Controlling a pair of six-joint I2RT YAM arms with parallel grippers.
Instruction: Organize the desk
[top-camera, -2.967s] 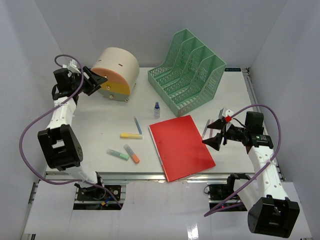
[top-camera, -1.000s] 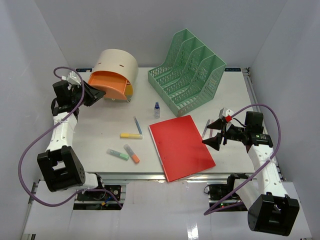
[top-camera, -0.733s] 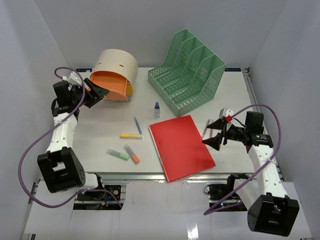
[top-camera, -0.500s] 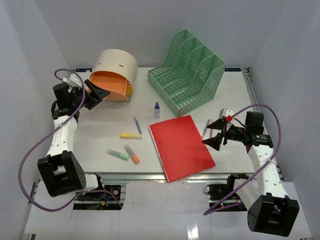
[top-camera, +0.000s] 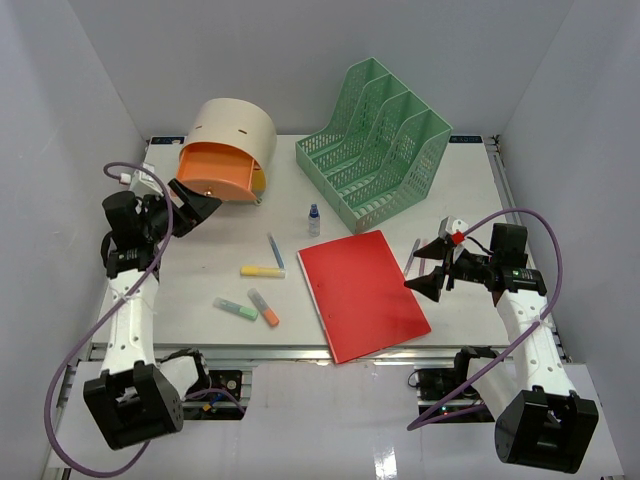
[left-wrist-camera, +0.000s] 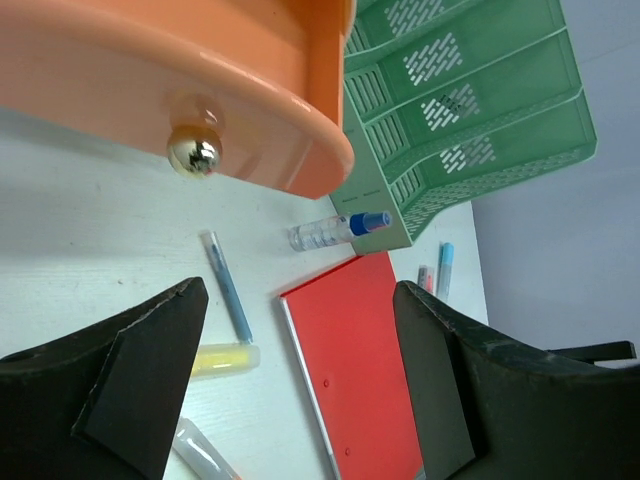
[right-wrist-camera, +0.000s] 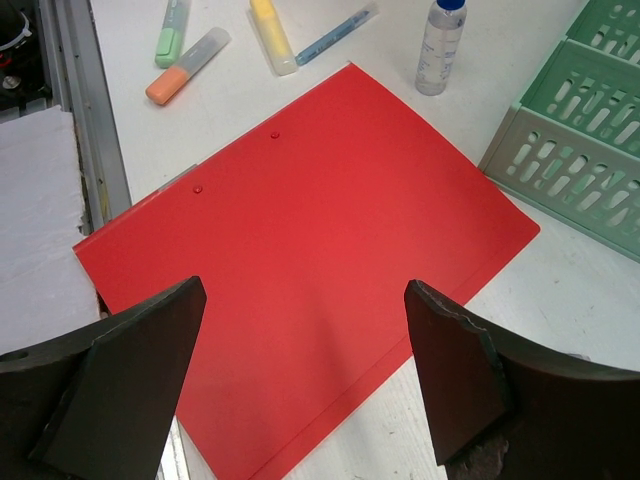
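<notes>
Pulled back from the orange drawer (now standing out of its beige box), the left gripper has its fingers spread, empty — the right gripper, equally wide, hovers above the red folder on the desk beneath both arms.

The left arm rises along the left side, the left gripper aimed far-right, fingers spread wide, holding nothing. The right arm bends in from the right, the right gripper facing left, fingers likewise parted and empty.
</notes>
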